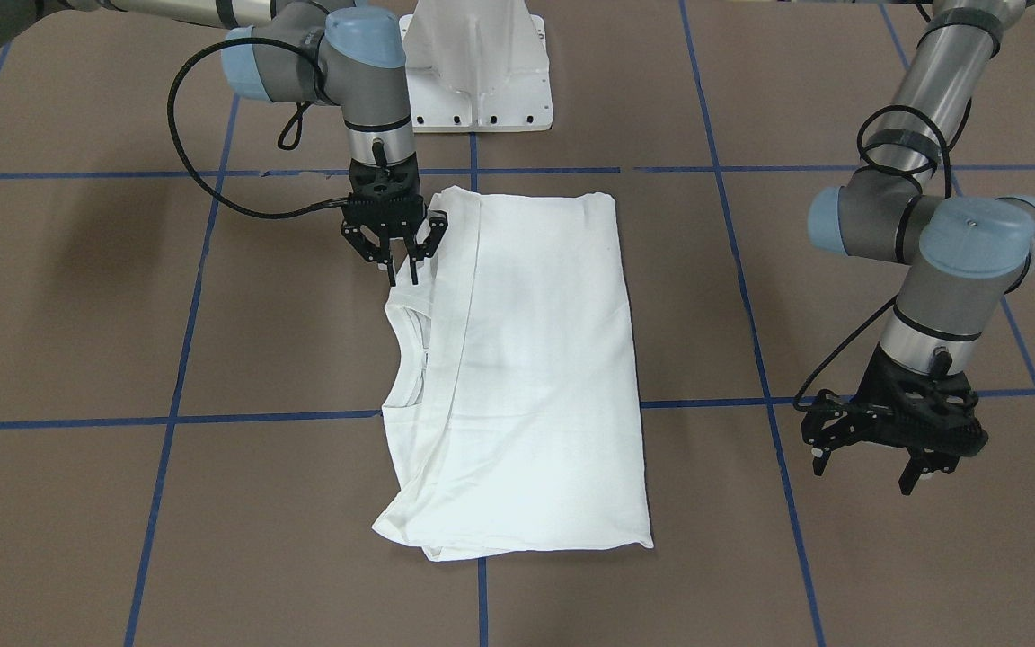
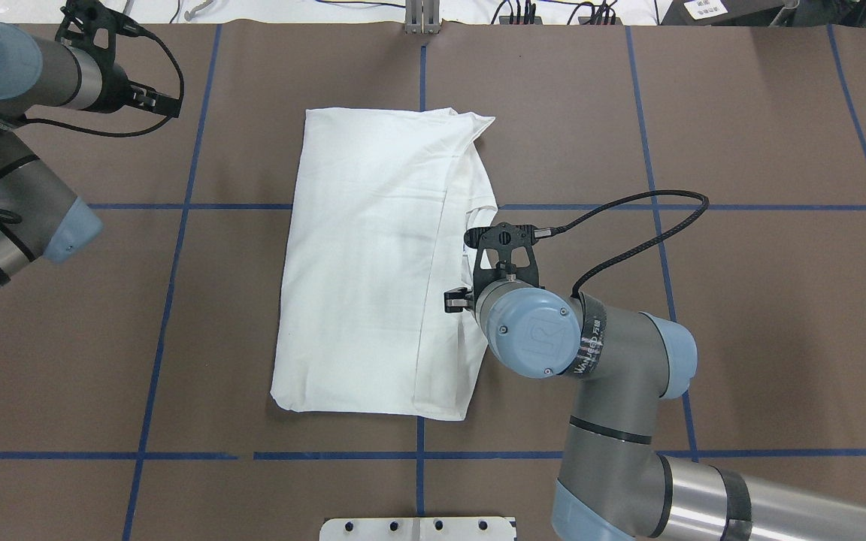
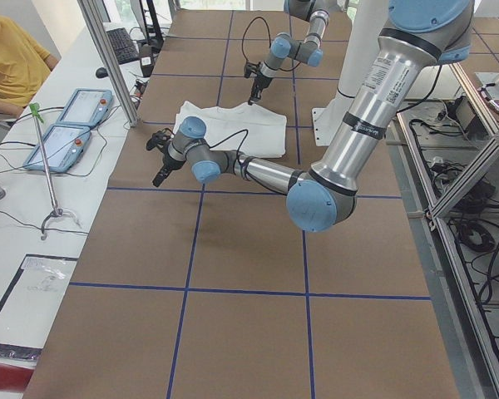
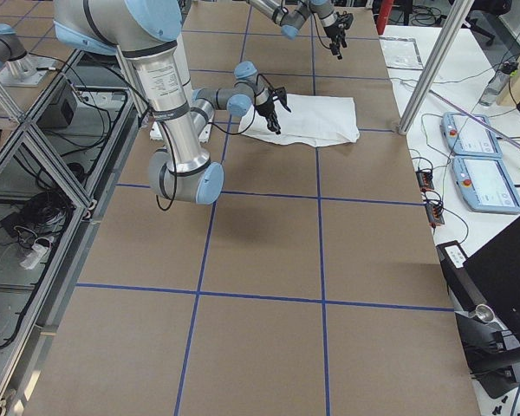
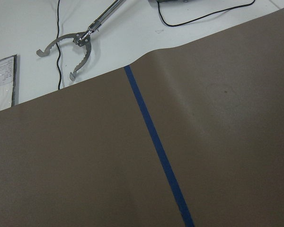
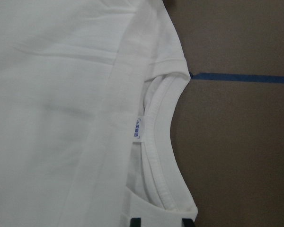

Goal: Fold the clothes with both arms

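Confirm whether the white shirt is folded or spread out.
Folded. The T-shirt forms a rectangle, no sleeves showing, a hemmed layer partly covering the collar.

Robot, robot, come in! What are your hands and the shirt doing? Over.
Right gripper nearly closed, over shirt collar edge. Left gripper open, off to the side. Shirt folded, flat. Nothing blocking.

folded white T-shirt (image 1: 526,377), right claw (image 1: 405,263) over edge

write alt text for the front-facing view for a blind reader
A white T-shirt, folded into a long rectangle, lies on a brown table with blue tape lines. The right arm's tool hangs nearly closed by its collar at the view's left; the left arm's tool hangs open off to the right, clear of it.
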